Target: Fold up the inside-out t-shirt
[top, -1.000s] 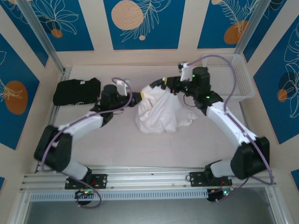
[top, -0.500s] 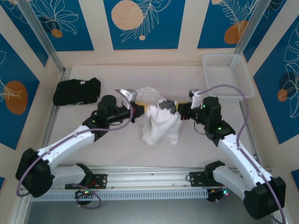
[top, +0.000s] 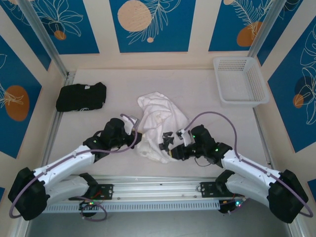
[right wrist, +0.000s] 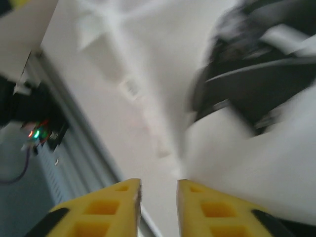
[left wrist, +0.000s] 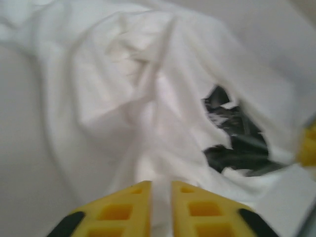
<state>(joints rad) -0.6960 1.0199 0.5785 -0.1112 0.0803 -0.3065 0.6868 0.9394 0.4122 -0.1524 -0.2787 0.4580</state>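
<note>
- Top external: inside-out t-shirt [top: 159,123] lies in a crumpled heap mid-desk [top: 197,89]. No fold made yet, so I judge all the flattening and folding is left.
- My left tool [top: 135,130] touches its left edge, jaws a slit apart. I can't tell if cloth is pinched.
- My right tool [top: 167,142] sits at its near-right edge, jaws parted, nothing between.

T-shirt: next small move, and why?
Probably lower the left pincer and right pincer and close them on the cloth's edge: the t-shirt lies in a crumpled heap, both pincers parted at its near edge, so an edge pinch seems needed to spread it.
</note>
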